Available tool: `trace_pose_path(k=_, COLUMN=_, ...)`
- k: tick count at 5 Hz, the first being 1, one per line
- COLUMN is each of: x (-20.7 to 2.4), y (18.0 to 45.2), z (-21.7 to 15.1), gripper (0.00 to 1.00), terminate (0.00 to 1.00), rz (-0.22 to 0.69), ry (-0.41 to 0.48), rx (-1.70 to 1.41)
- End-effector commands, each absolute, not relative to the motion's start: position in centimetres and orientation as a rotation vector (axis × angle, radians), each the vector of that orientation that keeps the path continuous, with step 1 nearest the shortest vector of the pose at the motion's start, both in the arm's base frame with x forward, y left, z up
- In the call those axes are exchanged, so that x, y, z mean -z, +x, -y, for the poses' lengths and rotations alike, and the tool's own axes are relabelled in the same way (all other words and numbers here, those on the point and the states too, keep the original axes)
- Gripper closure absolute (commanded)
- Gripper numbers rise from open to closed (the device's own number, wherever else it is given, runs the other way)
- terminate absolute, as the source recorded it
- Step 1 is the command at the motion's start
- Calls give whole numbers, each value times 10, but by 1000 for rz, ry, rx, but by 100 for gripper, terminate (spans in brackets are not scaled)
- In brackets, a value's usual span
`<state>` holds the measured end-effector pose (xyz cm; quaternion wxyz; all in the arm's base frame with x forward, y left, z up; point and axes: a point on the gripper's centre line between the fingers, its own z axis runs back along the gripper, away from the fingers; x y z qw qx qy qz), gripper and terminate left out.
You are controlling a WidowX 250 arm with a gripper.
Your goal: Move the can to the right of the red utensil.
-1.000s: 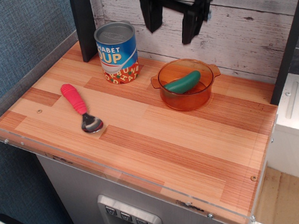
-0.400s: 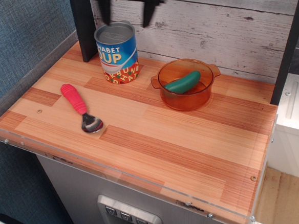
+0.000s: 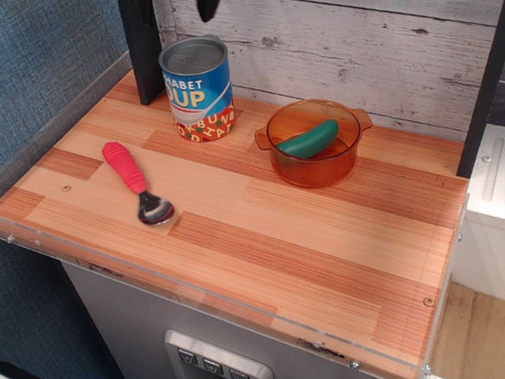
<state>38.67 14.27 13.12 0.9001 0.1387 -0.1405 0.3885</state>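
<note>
The can [image 3: 198,89] stands upright at the back left of the wooden table, with a grey lid, a blue label and a red band at the bottom. The red utensil [image 3: 137,181], a spoon with a ribbed red handle and a metal bowl, lies in front of the can to the left, bowl toward the front. Only the fingertips of my gripper [image 3: 176,6] show at the top edge, above the can and apart from it. One dark fingertip [image 3: 209,2] is plain; the other blends into the black post. The fingers stand wide apart and hold nothing.
An orange translucent pot [image 3: 313,142] holding a green pickle-shaped object [image 3: 308,140] stands to the right of the can. A black post [image 3: 142,58] rises just left of the can. A whitewashed plank wall [image 3: 373,51] backs the table. A clear plastic rim [image 3: 199,290] edges the front and left.
My gripper has moved left and up, from above the pot to above the can, and is now mostly out of frame. The can, spoon and pot have not moved.
</note>
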Motion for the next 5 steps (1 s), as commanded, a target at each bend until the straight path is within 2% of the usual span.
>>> trace_pose_path(k=1, x=-143, y=390, z=-165, gripper=0, terminate=0, rz=455, ry=321, rx=-972)
trace_pose_path(k=2, x=-136, y=392, z=-172, gripper=0, terminate=0, rz=484, ry=319, rx=-1027)
trace_pose_path(k=5, x=-107, y=403, z=-168, gripper=0, terminate=0, rz=454, ry=289, rx=-990)
